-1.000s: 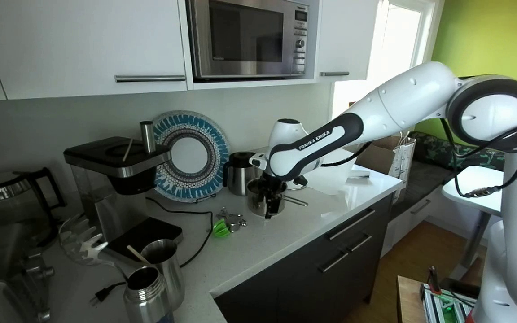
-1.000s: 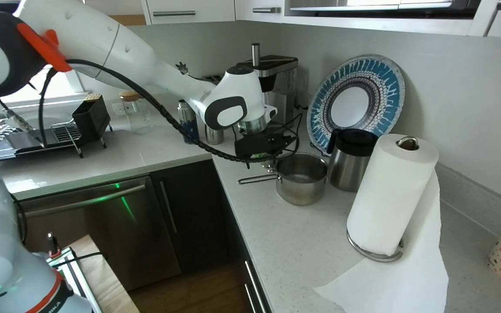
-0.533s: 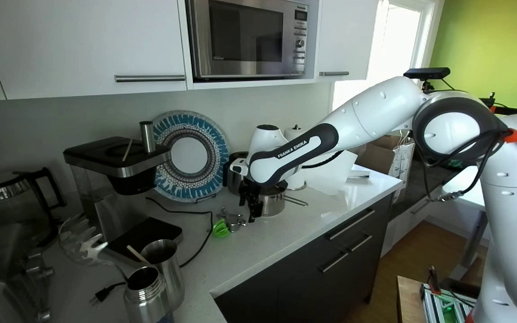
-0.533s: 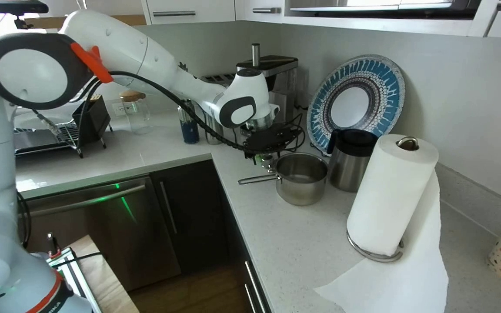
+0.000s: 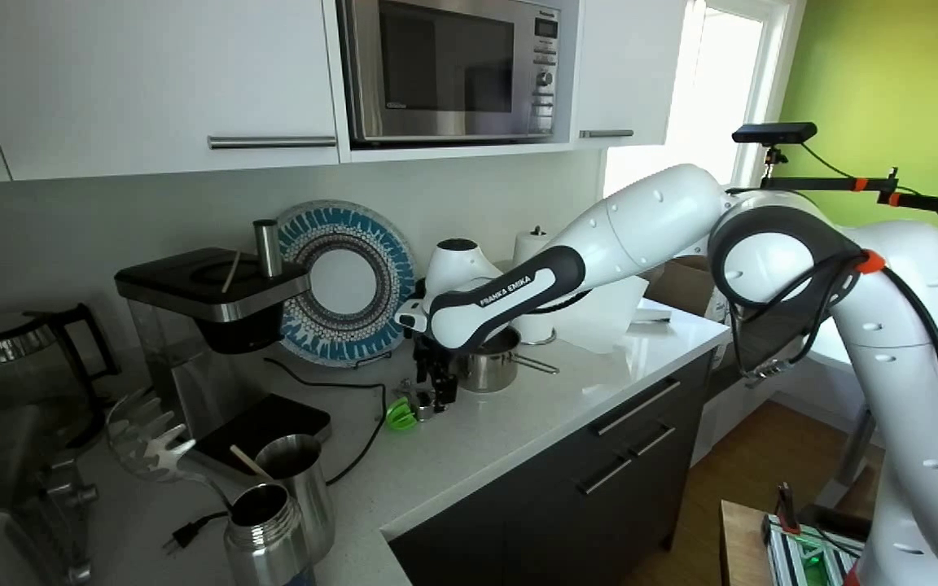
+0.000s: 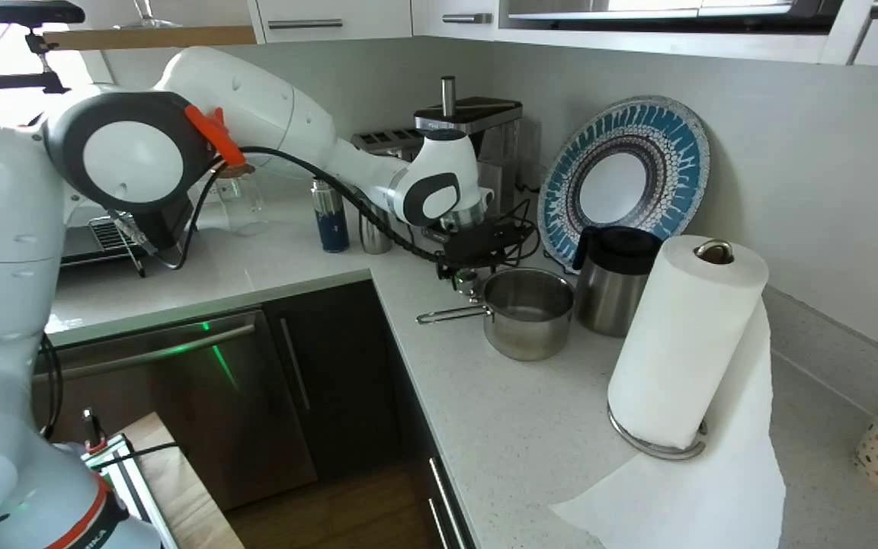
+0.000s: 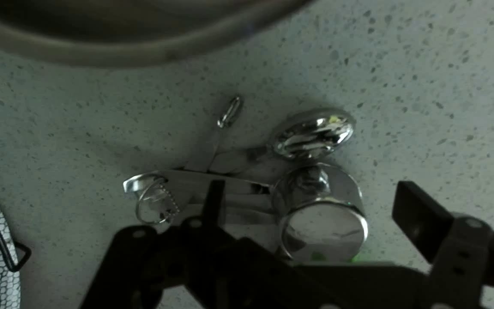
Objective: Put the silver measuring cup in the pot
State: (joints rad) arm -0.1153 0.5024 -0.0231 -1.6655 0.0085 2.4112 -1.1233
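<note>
the gripper (image 7: 317, 208) is spread wide, holding nothing. in the wrist view the silver measuring cup (image 7: 324, 231) lies between its jaws, on the speckled countertop (image 6: 500, 412), near the steel saucepan (image 6: 528, 335) but outside it. best to centre, descend straight, then squeeze gently; the wire ring (image 7: 138, 209) may drag the measuring spoon (image 7: 313, 135) along. white cupboards (image 5: 143, 73) and a microwave (image 5: 449, 61) hang above.
</note>
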